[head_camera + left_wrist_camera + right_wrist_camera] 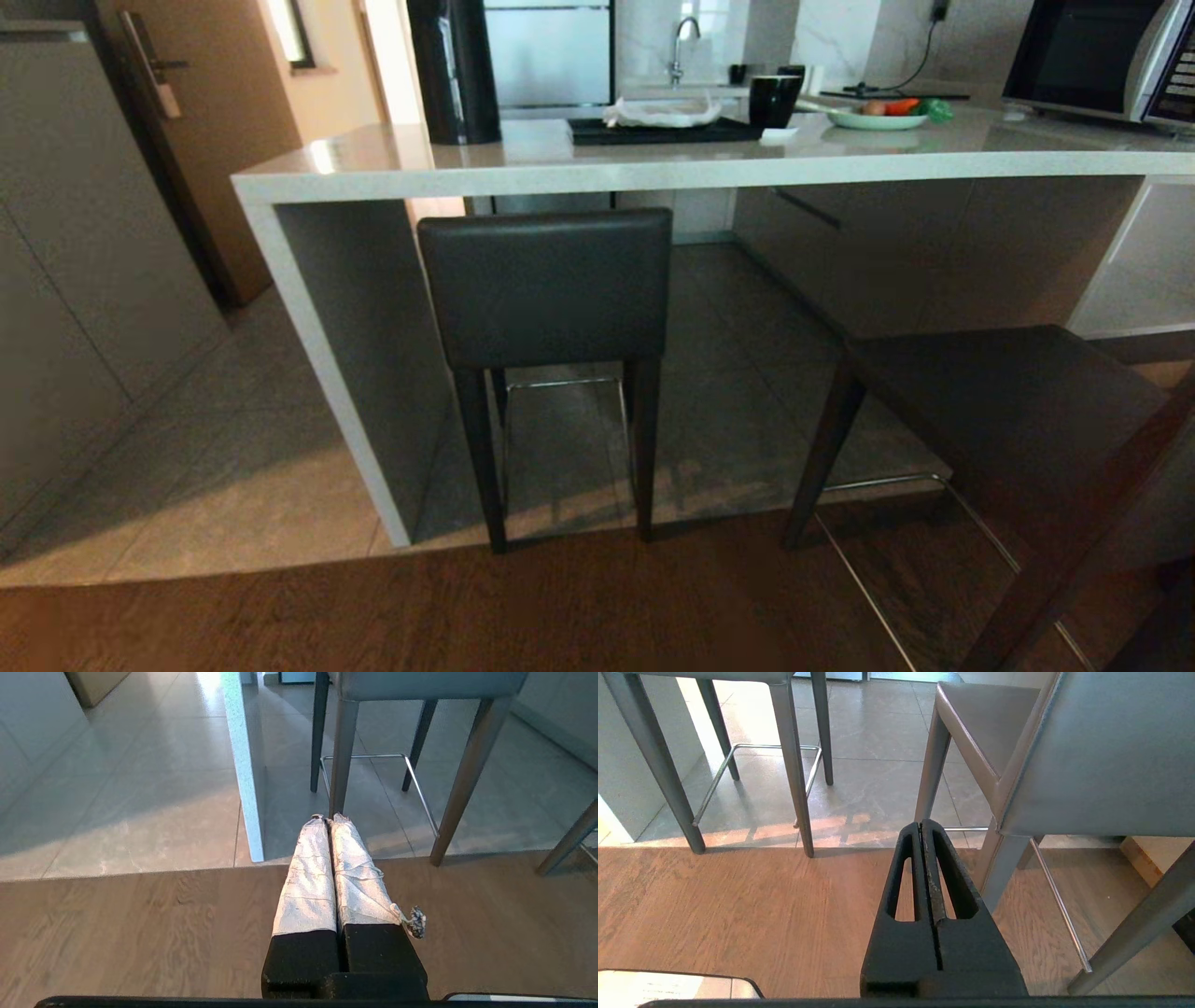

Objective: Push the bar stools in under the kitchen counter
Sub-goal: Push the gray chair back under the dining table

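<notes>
Under the bench (653,168), beside its slab end leg, the left stool (546,285) is already sitting tucked in; the right stool (1004,411) is standing out on the wooden floor (467,607) — backrest nearest the robot. Both are looking rigid and fairly weighty, likely sliding upright if pushed on the backrest. Left claw (327,819) and right claw (922,823) are hanging pressed together, holding nothing.

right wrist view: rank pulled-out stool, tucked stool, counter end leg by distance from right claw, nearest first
From the shut right claw:
1. Pulled-out stool: right beside the claw, its legs on the wood floor.
2. Tucked stool: farther ahead, across the floor seam, on the tiles.
3. Counter end leg: farthest, beyond the tucked stool, at the frame edge.
</notes>
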Tool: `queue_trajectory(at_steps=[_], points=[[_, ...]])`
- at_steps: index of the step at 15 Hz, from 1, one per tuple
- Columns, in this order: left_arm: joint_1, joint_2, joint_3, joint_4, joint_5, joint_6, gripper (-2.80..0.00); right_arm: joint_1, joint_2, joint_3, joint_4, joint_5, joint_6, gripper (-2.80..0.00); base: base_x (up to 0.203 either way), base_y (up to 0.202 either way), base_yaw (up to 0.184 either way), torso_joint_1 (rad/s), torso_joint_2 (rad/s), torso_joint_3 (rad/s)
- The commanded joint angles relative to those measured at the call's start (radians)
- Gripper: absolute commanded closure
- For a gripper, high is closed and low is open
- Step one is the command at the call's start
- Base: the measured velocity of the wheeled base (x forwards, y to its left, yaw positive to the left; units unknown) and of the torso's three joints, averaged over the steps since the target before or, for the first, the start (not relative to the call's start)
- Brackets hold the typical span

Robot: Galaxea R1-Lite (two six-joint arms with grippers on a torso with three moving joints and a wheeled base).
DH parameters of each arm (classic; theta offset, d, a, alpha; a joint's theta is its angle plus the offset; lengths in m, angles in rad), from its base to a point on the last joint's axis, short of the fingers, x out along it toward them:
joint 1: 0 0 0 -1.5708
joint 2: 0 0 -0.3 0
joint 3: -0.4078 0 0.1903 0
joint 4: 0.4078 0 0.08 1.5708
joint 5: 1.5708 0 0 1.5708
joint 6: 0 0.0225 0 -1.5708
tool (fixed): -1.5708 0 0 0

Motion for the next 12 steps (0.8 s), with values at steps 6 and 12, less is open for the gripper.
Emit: queue_trajectory(at_steps=[6,12], points=[[0.000,0.003,-0.001,0.000,0.002,-0.001,0.00,0.000,0.002,0.000,0.001,0.001,0.000,0.00,0.000,-0.042,0.000,0.000,0.00,0.003],[0.000,0.003,-0.002,0.000,0.002,-0.001,0.00,0.000,0.002,0.000,0.002,0.001,0.000,0.00,0.000,-0.195,0.002,0.002,0.00,0.003]])
